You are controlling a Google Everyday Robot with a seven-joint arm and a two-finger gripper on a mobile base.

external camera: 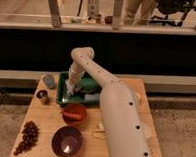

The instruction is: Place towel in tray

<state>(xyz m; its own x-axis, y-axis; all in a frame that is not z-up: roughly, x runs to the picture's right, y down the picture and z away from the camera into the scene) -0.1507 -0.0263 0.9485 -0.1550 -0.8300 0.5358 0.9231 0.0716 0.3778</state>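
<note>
Camera view shows the green tray (pixel 62 93) with the pale towel (pixel 72 87) inside it, right under the gripper (pixel 71 83), which is down in the tray; I cannot tell its state. Nearer than the gripper sit a red bowl (pixel 74 113) and a purple bowl (pixel 67 140) on the wooden table (pixel 46 117). Dark grapes (pixel 27 135) lie to its left. The white arm (pixel 114 109) bends over the table

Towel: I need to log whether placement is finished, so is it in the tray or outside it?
In. The towel lies inside the green tray, under the gripper.
</note>
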